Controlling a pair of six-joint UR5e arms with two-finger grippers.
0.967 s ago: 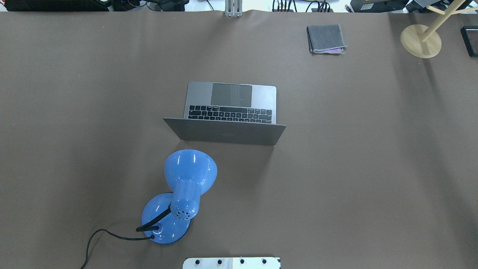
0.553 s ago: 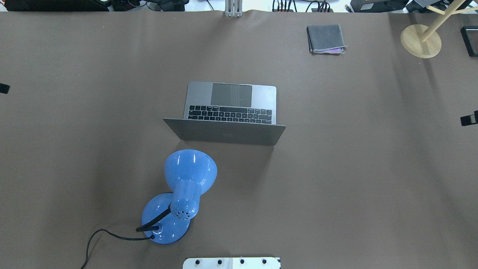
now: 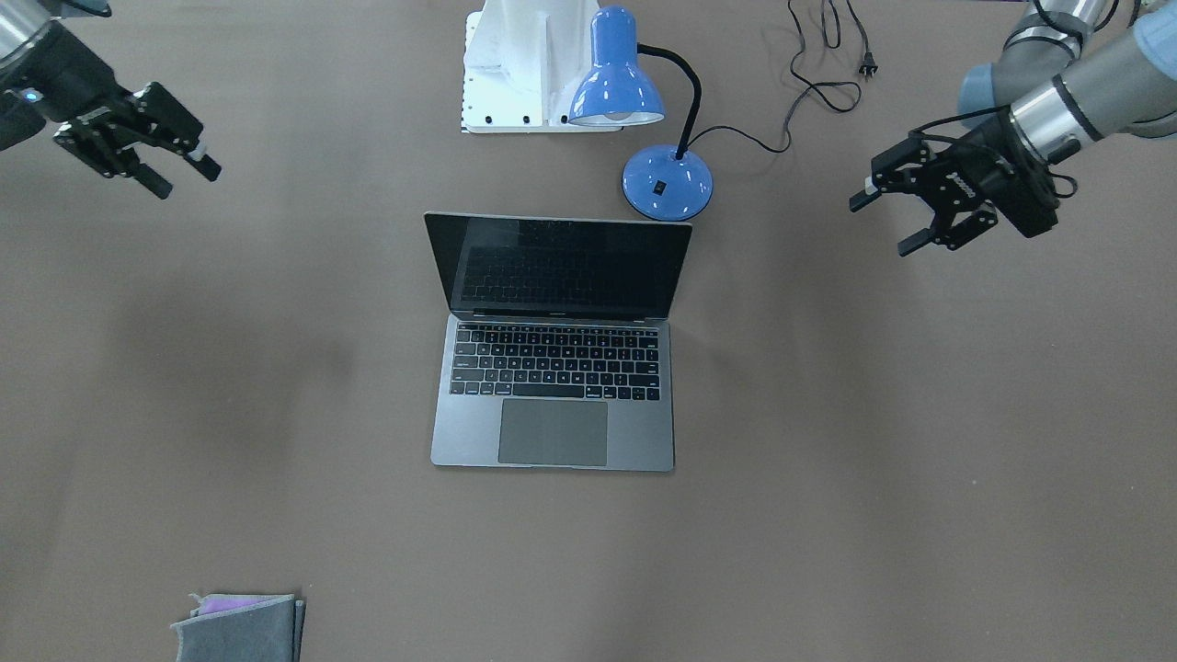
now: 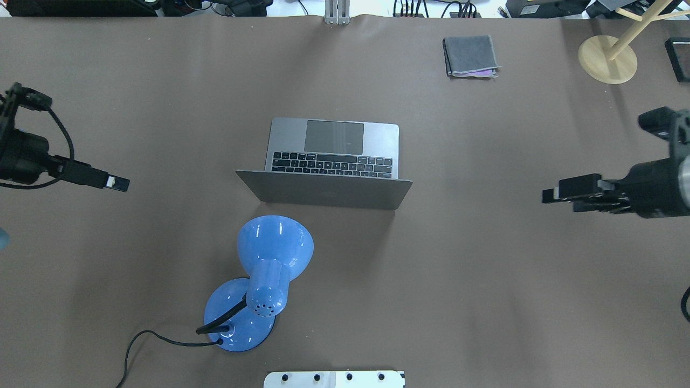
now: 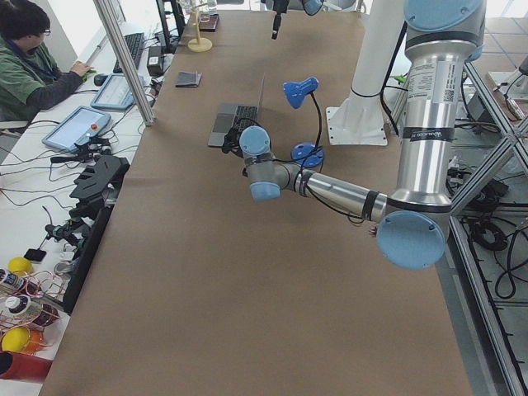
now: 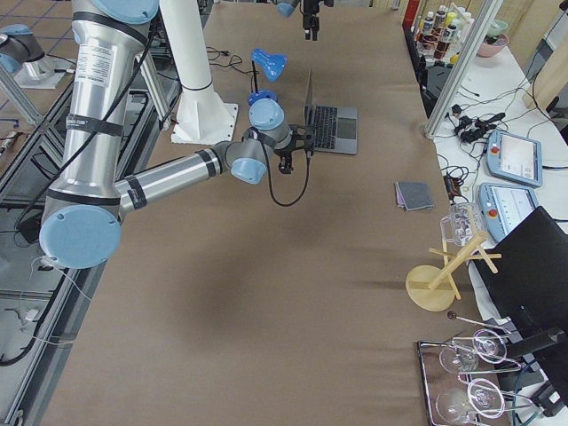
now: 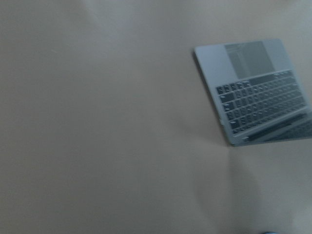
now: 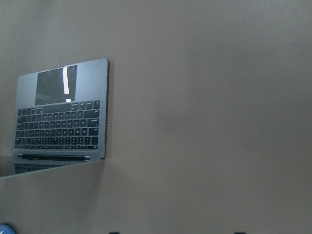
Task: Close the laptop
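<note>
The laptop (image 4: 334,156) stands open in the middle of the table, its lid upright and its dark screen (image 3: 565,267) facing away from the robot. It also shows in the left wrist view (image 7: 258,92) and the right wrist view (image 8: 58,117). My left gripper (image 3: 880,225) is open and empty, hovering well off to the laptop's left side (image 4: 116,183). My right gripper (image 3: 188,181) is open and empty, hovering well off to the laptop's right side (image 4: 547,195). Neither gripper touches the laptop.
A blue desk lamp (image 4: 269,258) with a black cord stands just behind the laptop's lid, on the robot's side. A folded grey cloth (image 4: 470,55) lies at the far right. A wooden stand (image 4: 607,58) is at the far right corner. The robot base (image 4: 334,379) is at the near edge.
Both arms have come into the overhead view from the sides and moved inward toward the laptop. The laptop and the lamp have not moved.
</note>
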